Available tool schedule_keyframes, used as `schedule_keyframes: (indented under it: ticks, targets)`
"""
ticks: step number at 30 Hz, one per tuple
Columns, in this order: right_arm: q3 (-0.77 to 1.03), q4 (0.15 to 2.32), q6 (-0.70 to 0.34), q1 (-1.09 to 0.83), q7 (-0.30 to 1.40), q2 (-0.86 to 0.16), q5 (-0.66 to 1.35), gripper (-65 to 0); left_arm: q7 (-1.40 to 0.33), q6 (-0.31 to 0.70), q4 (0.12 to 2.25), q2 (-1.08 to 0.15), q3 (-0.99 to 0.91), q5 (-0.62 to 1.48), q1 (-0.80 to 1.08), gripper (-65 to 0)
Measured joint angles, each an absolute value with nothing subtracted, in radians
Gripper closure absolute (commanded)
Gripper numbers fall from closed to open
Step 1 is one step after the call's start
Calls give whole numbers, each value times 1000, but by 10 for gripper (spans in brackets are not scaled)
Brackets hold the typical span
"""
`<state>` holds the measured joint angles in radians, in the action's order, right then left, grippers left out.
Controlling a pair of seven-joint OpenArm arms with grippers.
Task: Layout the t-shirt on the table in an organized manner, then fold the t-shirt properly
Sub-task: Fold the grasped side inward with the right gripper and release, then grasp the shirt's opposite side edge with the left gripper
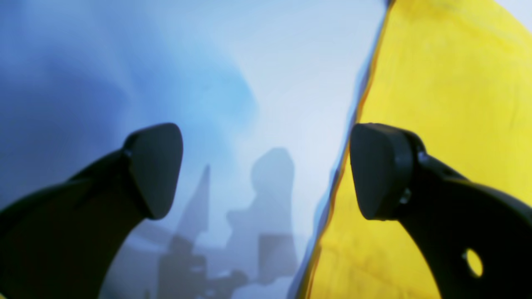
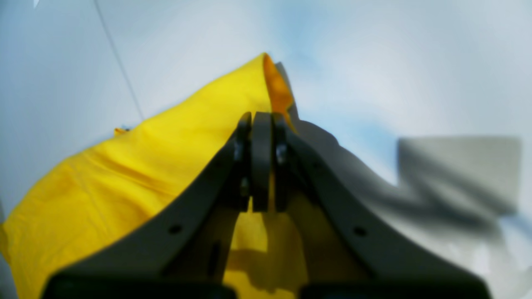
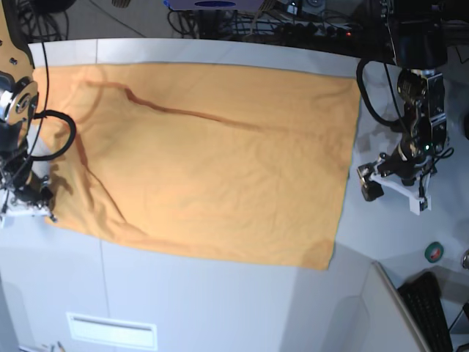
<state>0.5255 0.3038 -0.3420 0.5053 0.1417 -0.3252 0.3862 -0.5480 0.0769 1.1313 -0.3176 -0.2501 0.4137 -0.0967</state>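
Pinching t-shirt (image 3: 205, 161) edge, right claw (image 2: 262, 124), left claw (image 1: 266, 170) spread beside hem, table (image 3: 220, 293)

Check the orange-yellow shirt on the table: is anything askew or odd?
Mostly flat, but the orange-yellow cotton t-shirt has a long diagonal crease near its far edge, and the corner pinched in the right end effector is bunched. The left end effector is open, beside the shirt's edge.

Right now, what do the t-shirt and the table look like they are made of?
The t-shirt looks like soft, matte orange-yellow woven or knit cloth, probably cotton: it creases and drapes limply. The table looks like a hard, smooth, matte white-grey board, perhaps laminate: it shows a thin seam and clean shadows, no grain.
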Motion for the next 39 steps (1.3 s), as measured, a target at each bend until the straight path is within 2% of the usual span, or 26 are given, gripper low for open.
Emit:
schedule_keyframes:
  ticks: [9,16,19,26,27,28,33,35,39]
  targets:
    - [526,641,-347,385,288,-292,389,0,-544,83,931,-307,-107,418,-263,-601]
    - [525,719,-348,344,309,-265,390,0,-538,79,762,-279,-108,414,-364,-601]
    - [526,723,-347,340,308,-252,389,0,-539,159,722,-263,-104,412,-392,-601]
    - [525,725,-347,340,310,-240,388,0,-532,157,578,-246,-97,403,-497,-596]
    - [525,725,-347,340,310,-241,389,0,-523,154,578,-241,-72,404,-498,-578]
    - [525,725,-347,341,307,-241,389,0,-519,154,579,-237,-36,398,-498,-532]
    - [525,725,-347,339,307,-244,389,0,-505,167,575,-210,6,420,-491,-135]
    - [525,725,-347,339,307,-249,389,0,-490,164,575,-214,-33,418,-478,-13]
    - [525,725,-348,334,303,-248,389,0,-494,156,580,-233,-59,411,-477,0]
